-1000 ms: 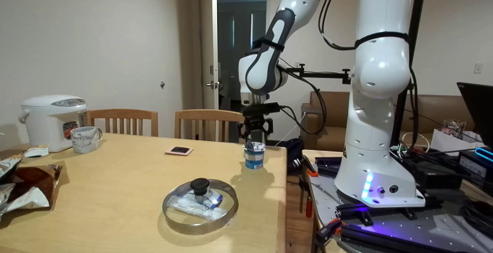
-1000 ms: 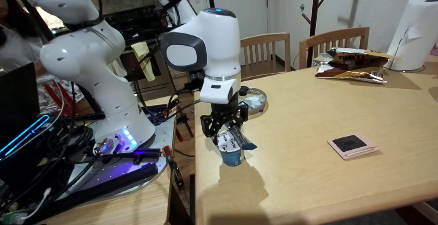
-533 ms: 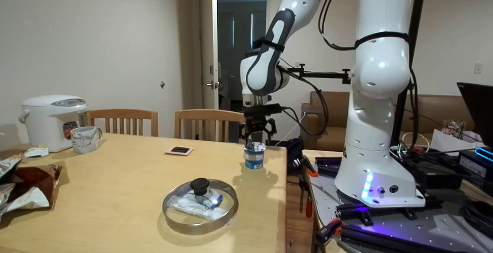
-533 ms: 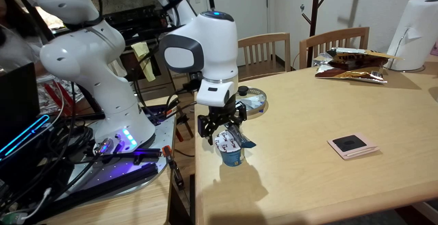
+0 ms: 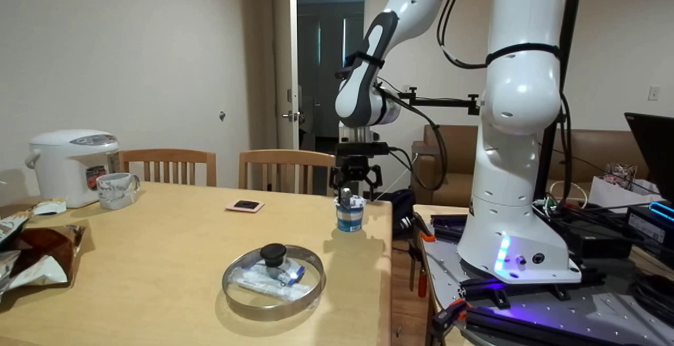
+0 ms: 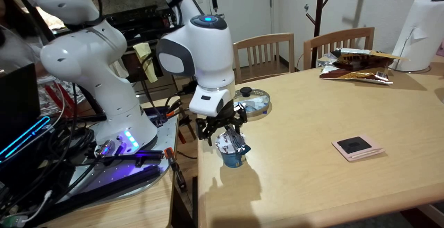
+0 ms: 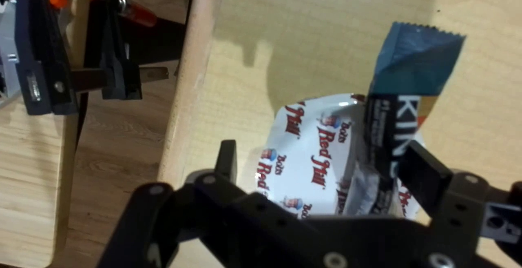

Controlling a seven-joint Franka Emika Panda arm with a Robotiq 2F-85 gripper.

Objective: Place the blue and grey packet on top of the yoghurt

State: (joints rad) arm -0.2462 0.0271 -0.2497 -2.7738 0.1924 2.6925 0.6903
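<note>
The yoghurt is a small blue and white tub (image 5: 349, 218) near the table's edge, upright, also in an exterior view (image 6: 233, 160). Its printed lid (image 7: 293, 166) shows in the wrist view. The blue and grey packet (image 7: 420, 68) lies across the lid's right part in the wrist view, its blue end past the rim. It also shows on the lid in both exterior views (image 5: 346, 198) (image 6: 238, 143). My gripper (image 7: 321, 156) is open just above the tub, fingers wide apart. The right finger (image 7: 424, 170) overlaps the packet's edge; I cannot tell whether it touches.
A glass lid with a black knob (image 5: 273, 255) lies on the table with a clear bag under it. A pink and black square (image 6: 355, 146) lies farther off. A mug (image 5: 117, 190), a white water boiler (image 5: 73, 169) and foil bags (image 6: 357, 65) stand farther away.
The open gripper has moved slightly toward the robot base and turned. The packet has swung on the lid, its end drawn nearer the tub. The tub has shifted slightly the same way.
</note>
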